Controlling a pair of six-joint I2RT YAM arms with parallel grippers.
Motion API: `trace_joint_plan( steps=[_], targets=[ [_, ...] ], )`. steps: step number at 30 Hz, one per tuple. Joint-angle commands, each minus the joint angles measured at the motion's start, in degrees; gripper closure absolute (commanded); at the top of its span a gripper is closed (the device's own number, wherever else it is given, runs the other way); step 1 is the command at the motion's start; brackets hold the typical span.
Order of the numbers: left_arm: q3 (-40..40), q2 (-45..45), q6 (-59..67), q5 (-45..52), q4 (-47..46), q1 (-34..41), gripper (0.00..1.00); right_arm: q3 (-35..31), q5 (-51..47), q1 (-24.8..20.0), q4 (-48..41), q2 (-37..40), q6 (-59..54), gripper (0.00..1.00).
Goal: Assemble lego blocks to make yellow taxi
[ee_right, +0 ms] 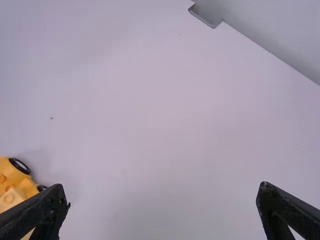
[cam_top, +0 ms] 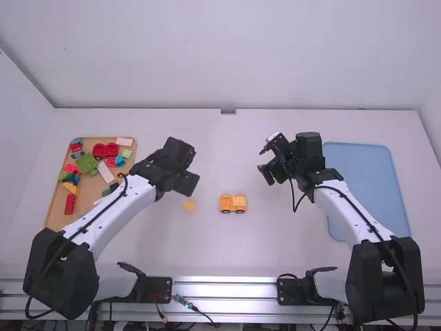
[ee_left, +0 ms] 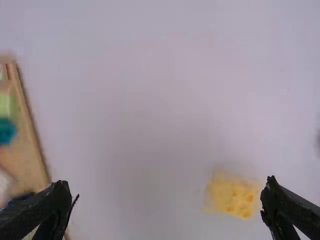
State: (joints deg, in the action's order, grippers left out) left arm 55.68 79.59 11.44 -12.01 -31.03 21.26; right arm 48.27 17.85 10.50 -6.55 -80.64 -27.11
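Observation:
My left gripper (cam_top: 186,182) hangs over the table just beyond a small yellow block (cam_top: 189,205). In the left wrist view that gripper (ee_left: 169,192) is open, and the studded yellow block (ee_left: 233,196) lies near one finger, not held. A yellow wheeled car base (cam_top: 233,203) stands on the table between the arms, with paler yellow bricks on it. Up and to the right of the car is my right gripper (cam_top: 267,174). The right wrist view shows this gripper (ee_right: 162,193) open and holding nothing; the car (ee_right: 14,179) is partly behind one finger.
On the left lies a tan tray (cam_top: 55,215) with red, green, blue and other coloured bricks. A blue tray (cam_top: 372,181) is at the right, partly under the right arm. Open white table (cam_top: 231,152) lies between the grippers, reaching to the back wall.

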Motion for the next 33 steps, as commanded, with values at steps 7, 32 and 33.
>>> trace_joint_plan(
  steps=[7,32,33],
  targets=[
    [0.1,-1.3,53.9,36.0,1.1,-9.3,0.01,1.6,5.9,0.0,0.5,0.8,0.3,0.01],
    [-4.6,26.1,106.0,75.0,-4.3,-26.8,0.01,-7.6,35.1,1.8,4.3,-7.8,-28.9,0.01],
    [-4.6,26.7,106.0,74.8,-4.2,-26.8,0.01,-8.1,35.1,2.1,5.0,-8.4,-29.9,0.01]
  ],
)
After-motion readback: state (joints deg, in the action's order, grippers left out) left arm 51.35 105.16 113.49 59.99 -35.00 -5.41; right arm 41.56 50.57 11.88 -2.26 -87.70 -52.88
